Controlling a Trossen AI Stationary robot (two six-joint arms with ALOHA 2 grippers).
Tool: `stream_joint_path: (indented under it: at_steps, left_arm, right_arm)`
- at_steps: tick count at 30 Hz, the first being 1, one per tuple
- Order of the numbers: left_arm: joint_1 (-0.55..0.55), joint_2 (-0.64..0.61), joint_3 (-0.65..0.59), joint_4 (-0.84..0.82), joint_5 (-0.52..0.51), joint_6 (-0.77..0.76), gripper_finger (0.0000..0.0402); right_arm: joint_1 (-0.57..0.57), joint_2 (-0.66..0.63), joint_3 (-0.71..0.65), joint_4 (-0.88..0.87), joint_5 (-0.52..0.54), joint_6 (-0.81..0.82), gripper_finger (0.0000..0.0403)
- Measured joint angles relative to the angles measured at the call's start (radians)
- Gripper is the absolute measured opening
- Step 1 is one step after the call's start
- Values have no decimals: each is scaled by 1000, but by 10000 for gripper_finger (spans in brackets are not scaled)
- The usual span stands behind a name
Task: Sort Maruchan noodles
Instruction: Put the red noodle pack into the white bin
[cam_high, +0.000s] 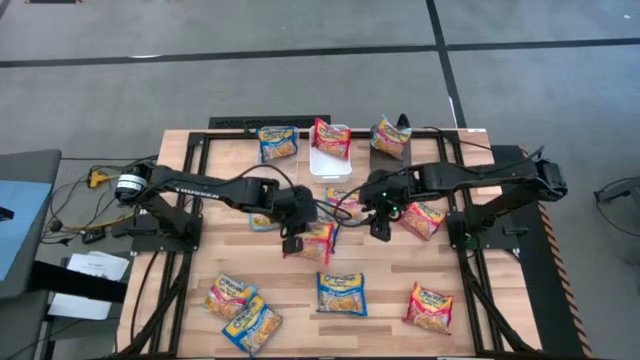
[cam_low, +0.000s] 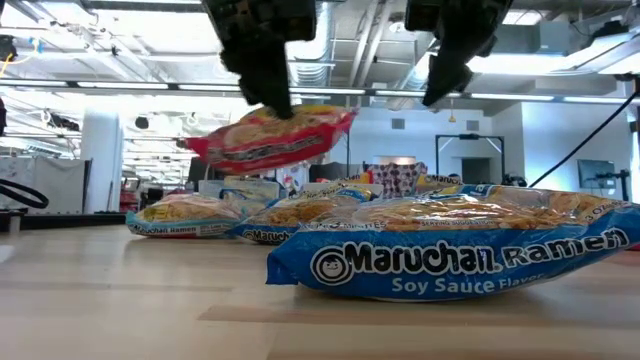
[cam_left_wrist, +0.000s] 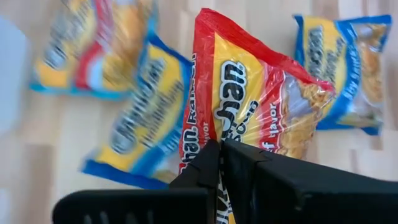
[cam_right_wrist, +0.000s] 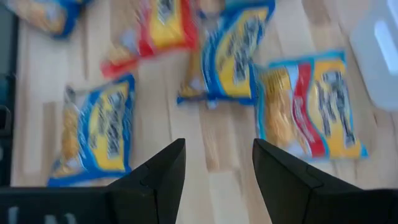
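**Red ramen packet lifted clear of the table, pinched by the left gripper**

At centre table, left gripper clamped tight on one edge of a red-and-yellow Maruchan packet, fingers pressed together over the crinkled wrapper. Packet hanging tilted above the wood in the low view, red border around a yellow panel, dark Maruchan lettering, noodle picture showing through the plastic at one end. Left arm reaching in from the left side of the table, bent at the elbow, wrist angled downward.

Just beside it, right gripper hovering above the table with jaws partly open and nothing between them; fingers pointing down over bare wood and loose packets. Right arm stretched in from the right side, forearm nearly level.

Other Maruchan packets scattered flat on the wooden table: a blue soy sauce packet at the near centre, filling the foreground of the low view; two overlapping near the front left; a pink-red one at front right; another beside the right gripper.

At the far edge, a white bin holding an upright red packet, a blue packet to its left, another packet to its right.
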Motion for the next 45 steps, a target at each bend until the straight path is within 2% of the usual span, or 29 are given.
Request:
stream_joint_path:
  at_steps: [10, 26, 35, 45]
  left_arm:
    - [4, 0, 66, -9, -135, 165, 0]
    - [4, 0, 66, 0, -194, 266, 0]
    - [4, 0, 67, 7, -254, 280, 0]
    - [4, 0, 67, 33, -296, 315, 0]
  right_arm:
    - [-18, 27, 0, 177, 1, 48, 211]
    - [-92, 41, 0, 330, -3, 43, 211]
    - [-121, 41, 0, 386, -1, -62, 212]
    - [-146, 43, 0, 392, -31, -17, 245]
